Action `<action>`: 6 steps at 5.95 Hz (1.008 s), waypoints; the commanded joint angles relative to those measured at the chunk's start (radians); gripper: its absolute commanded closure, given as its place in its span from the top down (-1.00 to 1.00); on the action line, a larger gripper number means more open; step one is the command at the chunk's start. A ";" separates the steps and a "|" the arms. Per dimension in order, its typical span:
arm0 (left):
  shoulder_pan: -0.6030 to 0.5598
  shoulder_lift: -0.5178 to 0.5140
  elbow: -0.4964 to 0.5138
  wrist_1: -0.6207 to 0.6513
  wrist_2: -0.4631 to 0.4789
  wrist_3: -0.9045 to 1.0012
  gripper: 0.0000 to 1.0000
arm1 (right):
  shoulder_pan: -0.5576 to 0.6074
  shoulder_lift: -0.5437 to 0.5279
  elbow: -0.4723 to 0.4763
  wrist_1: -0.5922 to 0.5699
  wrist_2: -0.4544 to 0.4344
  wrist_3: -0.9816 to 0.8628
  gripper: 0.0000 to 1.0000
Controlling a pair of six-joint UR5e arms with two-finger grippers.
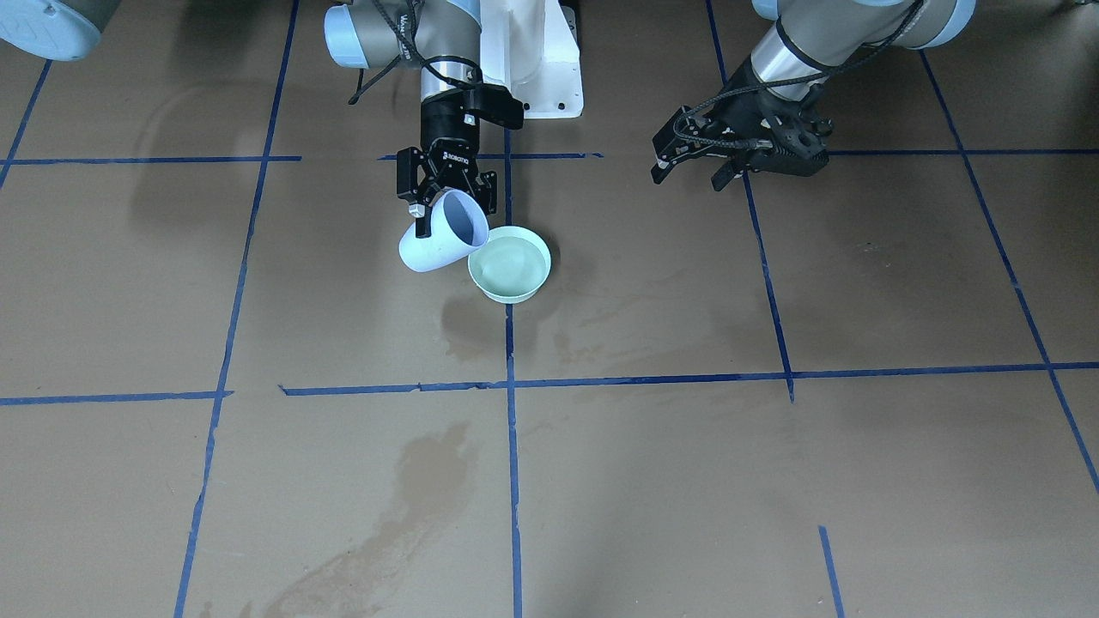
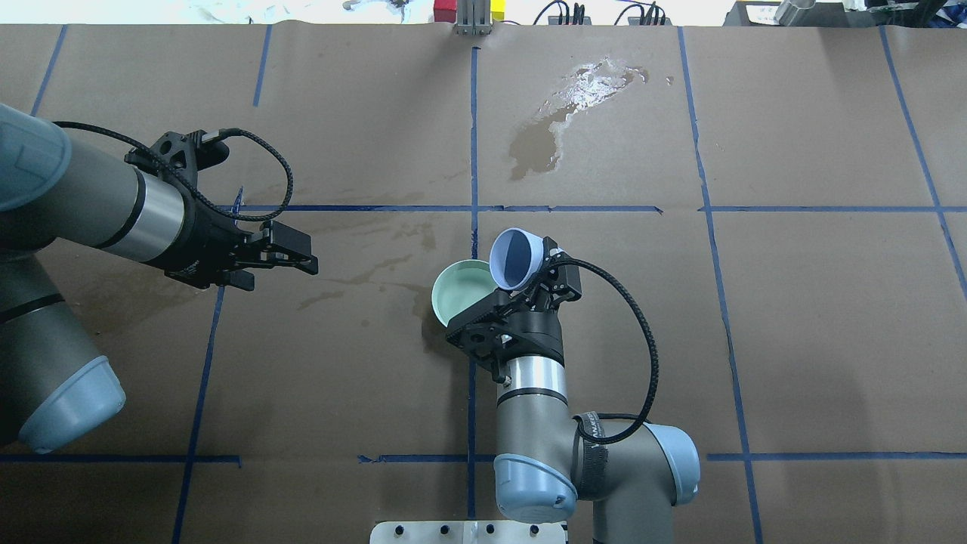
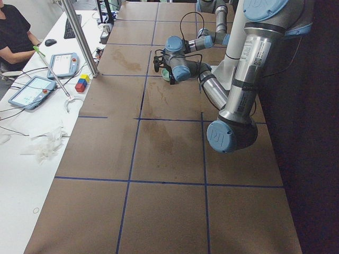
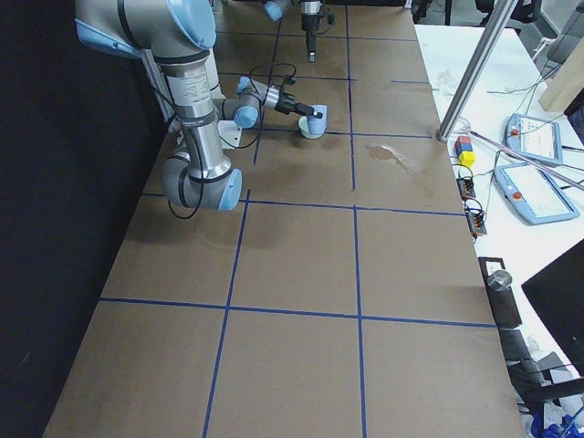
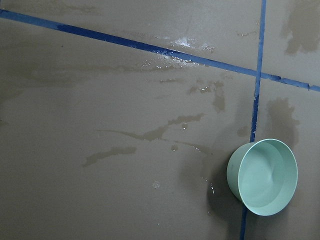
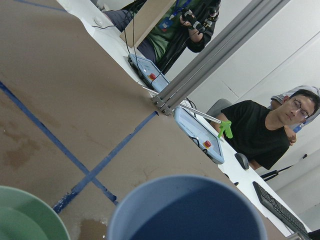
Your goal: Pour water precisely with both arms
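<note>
My right gripper point(image 1: 452, 215) is shut on a pale blue cup point(image 1: 442, 232), tilted with its mouth toward a mint green bowl point(image 1: 481, 279) that stands beside it on the table. The cup's lip hangs over the bowl's rim point(image 2: 453, 273) in the overhead view. No water shows inside the bowl, and the left wrist view also shows none there. No stream shows between cup and bowl. The cup point(image 6: 185, 210) fills the bottom of the right wrist view. My left gripper point(image 1: 687, 178) hovers open and empty, well apart from the bowl.
Brown paper with blue tape lines covers the table. A glossy puddle point(image 2: 574, 98) lies toward the far edge, and darker stains point(image 5: 155, 132) lie near the bowl. The white pedestal point(image 1: 541, 60) stands behind the cup. People, tablets point(image 3: 30, 90) and coloured blocks point(image 3: 81, 83) are at the operators' side.
</note>
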 commanded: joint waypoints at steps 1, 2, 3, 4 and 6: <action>0.000 0.001 0.001 0.000 0.000 0.000 0.99 | -0.005 0.003 -0.001 -0.037 -0.042 -0.156 -0.89; 0.000 0.001 0.001 0.000 0.000 0.000 0.99 | -0.006 0.012 -0.001 -0.042 -0.067 -0.257 -0.89; 0.000 0.001 0.000 0.000 0.000 0.000 0.99 | -0.011 0.011 -0.003 -0.042 -0.070 -0.305 -0.89; 0.000 0.001 -0.002 0.000 0.000 0.000 0.99 | -0.012 0.012 -0.003 -0.045 -0.070 -0.364 -0.89; -0.001 0.002 -0.005 0.000 0.000 0.000 0.99 | -0.012 0.012 -0.001 -0.085 -0.082 -0.443 -0.92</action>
